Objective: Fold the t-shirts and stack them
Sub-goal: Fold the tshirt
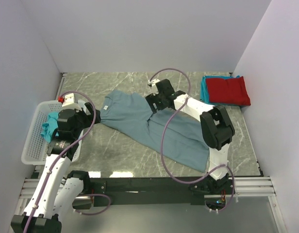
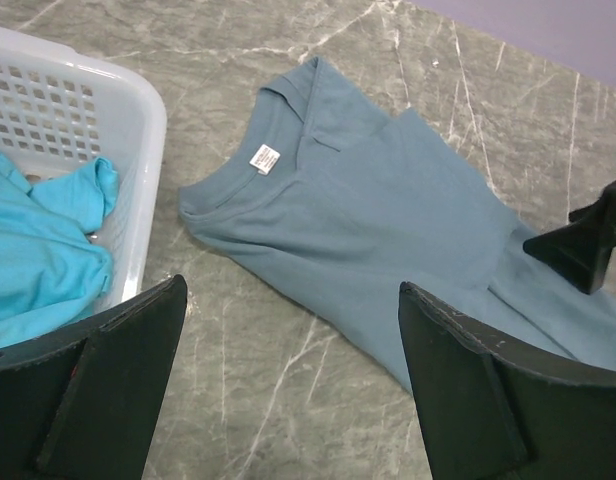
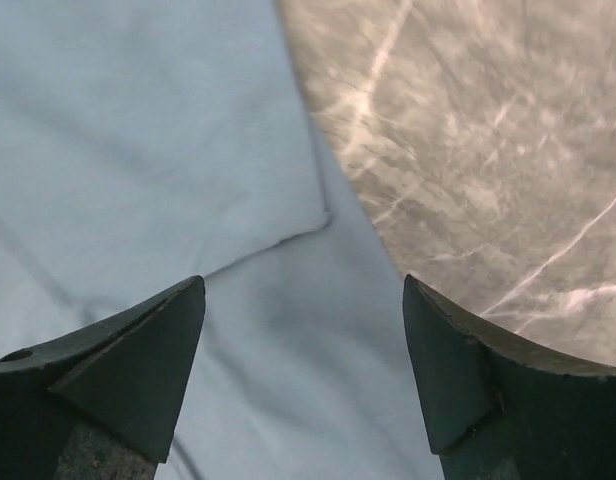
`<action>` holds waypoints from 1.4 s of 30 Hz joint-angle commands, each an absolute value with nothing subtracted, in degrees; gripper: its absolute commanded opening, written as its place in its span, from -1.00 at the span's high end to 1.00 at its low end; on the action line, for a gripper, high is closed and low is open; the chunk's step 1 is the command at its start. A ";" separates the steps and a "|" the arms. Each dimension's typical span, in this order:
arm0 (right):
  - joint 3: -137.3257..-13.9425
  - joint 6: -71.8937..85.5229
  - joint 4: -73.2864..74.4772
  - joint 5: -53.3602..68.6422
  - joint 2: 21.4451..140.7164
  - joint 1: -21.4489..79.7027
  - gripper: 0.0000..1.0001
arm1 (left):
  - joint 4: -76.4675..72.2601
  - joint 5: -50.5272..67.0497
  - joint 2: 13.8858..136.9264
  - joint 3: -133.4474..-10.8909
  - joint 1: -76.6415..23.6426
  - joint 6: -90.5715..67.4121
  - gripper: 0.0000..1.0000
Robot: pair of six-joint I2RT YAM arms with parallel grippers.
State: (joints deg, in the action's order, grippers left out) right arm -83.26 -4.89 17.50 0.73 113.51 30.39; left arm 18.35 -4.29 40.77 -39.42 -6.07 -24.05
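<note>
A large slate blue-grey t-shirt [image 1: 149,126] lies spread diagonally across the marble table, collar and white label at the left. My left gripper [image 1: 91,116] is open and empty, just left of the collar; in the left wrist view [image 2: 293,290] it hangs over bare marble beside the shirt [image 2: 368,210]. My right gripper [image 1: 152,103] is open over the shirt's far edge; in the right wrist view [image 3: 303,290] fabric [image 3: 138,150] lies between the fingers, not gripped. A folded red t-shirt [image 1: 229,90] lies on a teal one [image 1: 204,90] at the far right. Another teal t-shirt [image 1: 51,125] sits in the basket.
A white plastic laundry basket [image 1: 35,145] stands at the table's left edge, close to my left arm; it also shows in the left wrist view [image 2: 118,110]. Pale walls enclose the table on three sides. The right gripper's black fingers [image 2: 588,240] show in the left wrist view.
</note>
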 commanded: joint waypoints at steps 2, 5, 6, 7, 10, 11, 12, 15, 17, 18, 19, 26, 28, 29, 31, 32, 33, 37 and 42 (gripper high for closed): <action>-83.32 -16.30 16.51 7.37 105.83 28.04 -0.74 | 15.03 0.43 42.09 -37.71 -5.98 -24.69 -0.84; -78.85 -23.26 14.07 14.13 99.34 24.62 -0.76 | 14.85 4.65 47.71 -37.00 -5.98 -31.00 -0.81; -77.01 -24.07 12.58 15.54 97.58 23.83 -0.76 | 14.77 5.62 49.73 -36.65 -5.98 -35.64 -0.77; -73.42 -24.08 10.65 16.43 95.91 22.86 -0.77 | 14.33 7.71 53.66 -36.48 -5.98 -37.86 -0.74; -71.97 -20.48 7.72 22.90 95.34 18.47 -0.85 | 11.87 7.57 60.80 -35.95 -5.98 -45.33 -0.54; -73.81 -21.87 14.96 27.20 96.67 17.24 -0.73 | 11.00 5.99 62.30 -36.21 -6.06 -46.92 -0.53; -75.83 -22.67 17.90 28.38 97.72 16.97 -0.52 | 10.46 4.50 64.92 -36.56 -6.06 -48.85 -0.51; -69.65 -23.03 14.87 29.26 95.20 17.05 -0.48 | 9.06 0.18 70.46 -39.10 -6.06 -51.93 -0.46; -68.99 -23.29 14.23 30.49 93.52 17.05 -0.48 | 8.96 -3.93 73.37 -42.52 -6.15 -53.08 -0.43; -70.30 -23.20 15.20 30.58 93.43 16.88 -0.47 | 9.57 -5.35 76.17 -43.67 -6.15 -53.43 -0.40; -71.01 -23.12 16.86 30.76 93.86 16.79 -0.47 | 10.28 -6.93 77.59 -44.90 -6.15 -53.96 -0.40; -70.31 -22.76 16.61 32.34 92.37 15.91 -0.45 | 17.49 -16.87 86.92 -53.78 -6.15 -55.02 -0.24; -70.84 -22.68 17.05 32.87 92.90 15.73 -0.44 | 17.75 -18.45 87.80 -54.23 -6.15 -55.20 -0.18; -71.01 -22.68 17.49 33.22 93.07 15.65 -0.44 | 17.75 -19.07 88.06 -54.92 -6.24 -55.11 -0.17; -71.19 -22.41 17.84 33.92 93.43 15.64 -0.44 | 18.45 -21.00 89.64 -56.24 -6.24 -54.93 -0.10; -71.28 -22.41 18.02 34.19 93.51 15.56 -0.44 | 19.85 -21.18 90.34 -57.82 -6.24 -54.50 -0.09; -71.54 -22.41 18.19 34.28 93.60 15.56 -0.44 | 20.39 -21.27 91.48 -58.44 -6.24 -54.41 -0.09; -71.63 -22.67 18.54 34.19 93.25 15.38 -0.44 | 20.22 -21.27 92.02 -58.01 -6.50 -53.88 -0.04; -72.24 -23.64 19.95 34.19 93.25 15.38 -0.44 | 20.92 -21.71 91.76 -56.87 -6.50 -53.70 -0.03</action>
